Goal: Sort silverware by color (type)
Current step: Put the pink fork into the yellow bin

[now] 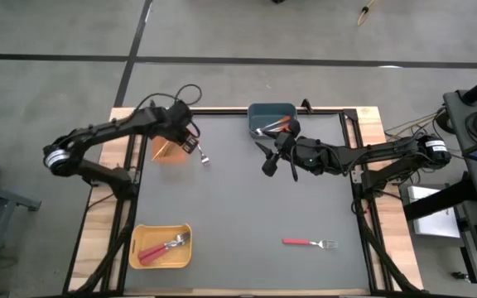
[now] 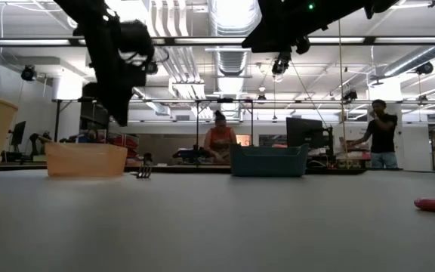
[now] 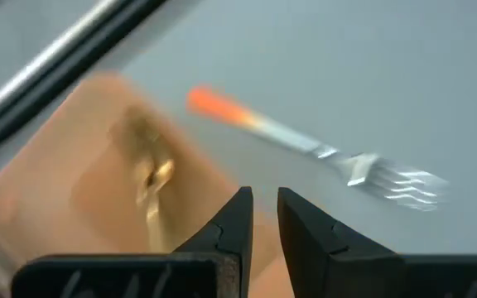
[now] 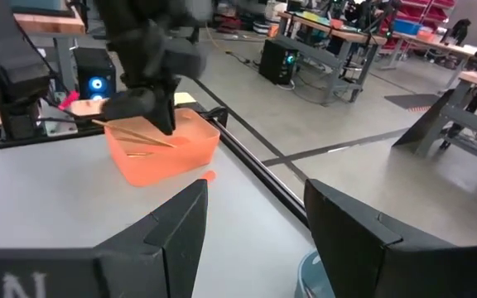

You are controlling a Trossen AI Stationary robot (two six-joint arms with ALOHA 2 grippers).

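Left claw (image 3: pixel 262 217), fingers nearly closed and empty, hovers over the orange bin (image 1: pixel 167 150); orange-handled fork (image 3: pixel 309 147) lies outside, risking missorting.

Right claw (image 1: pixel 280 157) waits open by the blue bin (image 1: pixel 272 117).

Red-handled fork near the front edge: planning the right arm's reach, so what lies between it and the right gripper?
Nothing: in the high view only bare grey table separates the right gripper from the red-handled fork.

Orange-handled fork (image 3: pixel 305 149), orange bin (image 1: pixel 169 150), red-handled fork (image 1: pixel 309 242), yellow bin (image 1: pixel 161 246).
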